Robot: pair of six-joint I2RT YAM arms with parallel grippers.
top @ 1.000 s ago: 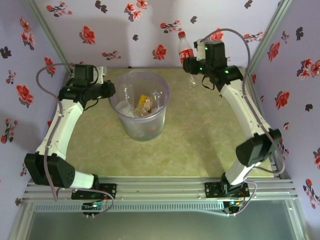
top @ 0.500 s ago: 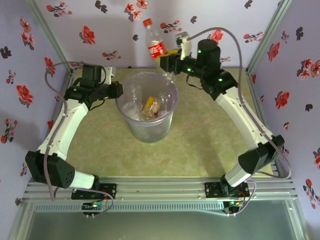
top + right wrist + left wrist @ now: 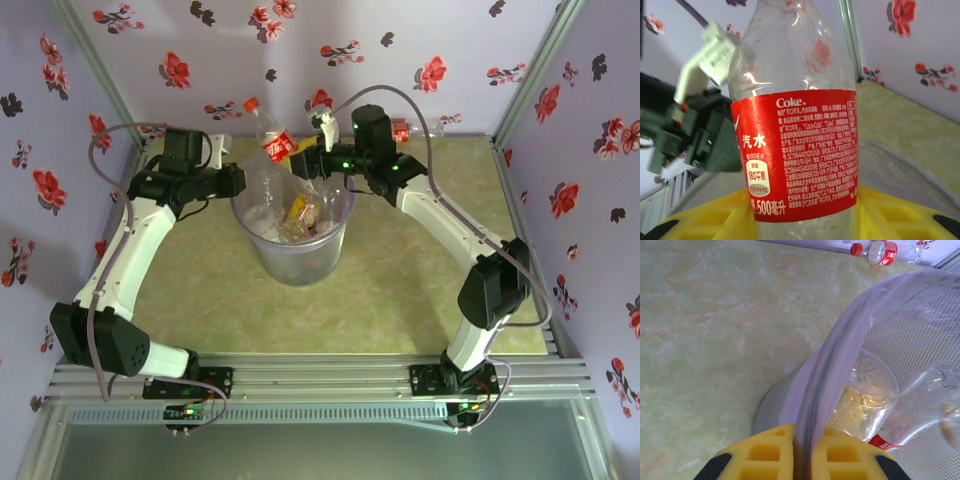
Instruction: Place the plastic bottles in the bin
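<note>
The bin [image 3: 300, 262], a translucent grey-lavender bucket, stands mid-table with several plastic bottles [image 3: 295, 215] lying inside. My left gripper [image 3: 238, 181] is shut on its left rim; in the left wrist view the yellow fingers [image 3: 771, 452] pinch the bin wall [image 3: 840, 357], and a clear bottle [image 3: 867, 397] shows through it. My right gripper [image 3: 292, 156] hangs over the bin's back rim, opening around a clear red-labelled plastic bottle [image 3: 270, 135] whose red cap leans up and left. In the right wrist view this bottle [image 3: 797, 150] stands between the yellow fingers of my right gripper [image 3: 800, 220].
Another clear bottle with a red cap [image 3: 402, 129] lies against the back wall, right of the bin, and appears in the left wrist view as the far bottle [image 3: 880, 250]. Flowered walls close in the back and both sides. Green tabletop [image 3: 400, 280] lies open to the bin's right.
My right arm has swung left from the back right corner, carrying the red-labelled bottle to over the bin, and the bottle now leans left. The bin shifted slightly right early on; the left gripper still grips it.
</note>
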